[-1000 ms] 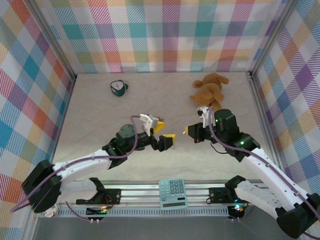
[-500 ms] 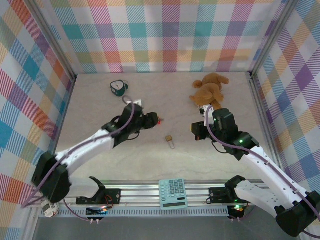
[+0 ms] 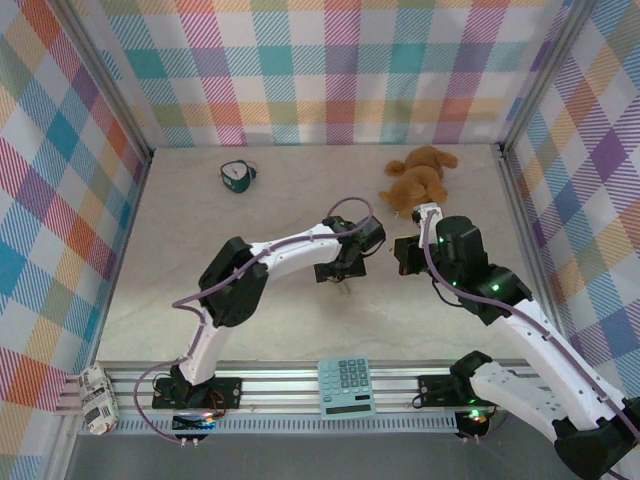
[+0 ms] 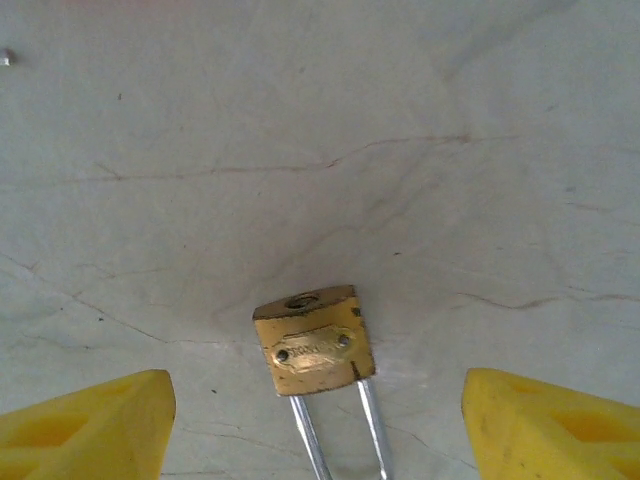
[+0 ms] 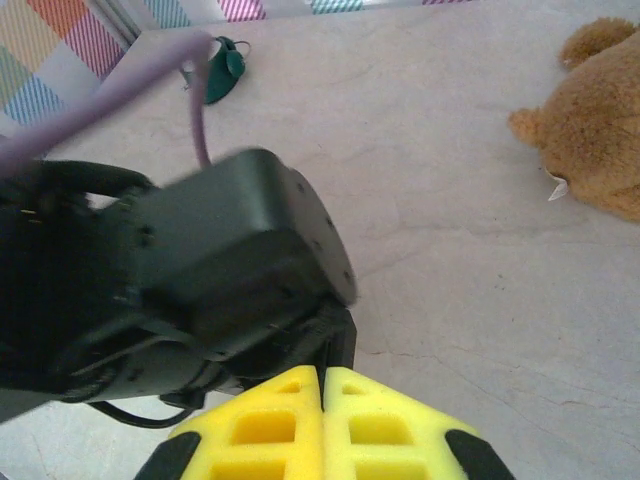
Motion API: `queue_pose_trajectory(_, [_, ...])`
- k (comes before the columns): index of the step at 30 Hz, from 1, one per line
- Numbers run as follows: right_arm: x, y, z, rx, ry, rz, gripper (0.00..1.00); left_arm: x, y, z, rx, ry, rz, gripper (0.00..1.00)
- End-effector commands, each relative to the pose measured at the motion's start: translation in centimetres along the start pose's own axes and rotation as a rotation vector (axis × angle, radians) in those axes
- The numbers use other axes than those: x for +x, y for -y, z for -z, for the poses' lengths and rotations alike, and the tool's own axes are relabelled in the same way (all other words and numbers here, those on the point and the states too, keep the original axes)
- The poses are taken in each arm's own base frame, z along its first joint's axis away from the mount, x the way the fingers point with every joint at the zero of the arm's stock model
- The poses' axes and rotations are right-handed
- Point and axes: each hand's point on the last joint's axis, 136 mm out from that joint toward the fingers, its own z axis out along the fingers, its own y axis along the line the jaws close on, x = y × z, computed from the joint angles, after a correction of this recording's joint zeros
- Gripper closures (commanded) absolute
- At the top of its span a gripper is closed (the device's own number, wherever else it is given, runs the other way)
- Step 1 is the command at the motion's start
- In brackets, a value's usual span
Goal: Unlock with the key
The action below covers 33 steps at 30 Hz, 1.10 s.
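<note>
A small brass padlock (image 4: 312, 340) lies flat on the marbled table, its long silver shackle (image 4: 338, 440) pointing away from the left wrist camera. My left gripper (image 4: 318, 410) hangs open over it, one yellow finger (image 4: 90, 425) on each side and neither touching the lock. From above, the left gripper (image 3: 341, 268) sits at the table's middle at the end of a far-stretched arm. My right gripper (image 5: 322, 395) is shut, pads pressed together with just a thin dark seam, right next to the left arm's black wrist (image 5: 210, 280). The right gripper (image 3: 400, 257) faces left. The key is hidden from me.
A brown teddy bear (image 3: 420, 178) lies at the back right, close behind the right arm. A small green and white object (image 3: 237, 176) rests at the back left. A calculator (image 3: 346, 387) sits on the front rail. Checked walls close in three sides.
The left arm has come down and now hovers over the brass padlock, which lies on the table. The right gripper has drawn slightly back and right, still shut.
</note>
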Motion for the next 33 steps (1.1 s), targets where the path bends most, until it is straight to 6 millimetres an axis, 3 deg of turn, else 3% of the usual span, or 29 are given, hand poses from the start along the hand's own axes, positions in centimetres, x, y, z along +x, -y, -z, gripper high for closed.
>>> queue_pose_trajectory(1, [-0.4, -0.4, 0.4, -0.021, 0.022, 0.019, 1.0, 0.7, -1.8, 0.2, -0.105, -0.023, 0.004, 0.27])
queue_pose_trajectory(9, [-0.3, -0.9, 0.6, -0.047, 0.017, 0.019, 1.0, 1.3, -2.2, -2.4, -0.091, -0.067, -0.004, 0.39])
queue_pose_trajectory(15, [-0.4, -0.8, 0.5, -0.042, 0.016, 0.018, 1.0, 1.1, -3.7, -1.4, -0.083, -0.058, -0.067, 0.4])
queue_pose_trajectory(21, [-0.3, -0.8, 0.5, -0.039, 0.004, 0.018, 1.0, 1.3, -3.3, -2.2, -0.022, -0.134, -0.204, 0.44])
queue_pose_trajectory(33, [-0.1, -0.9, 0.5, -0.044, -0.003, 0.017, 1.0, 2.2, -5.6, -2.8, -0.022, -0.284, -0.342, 0.6])
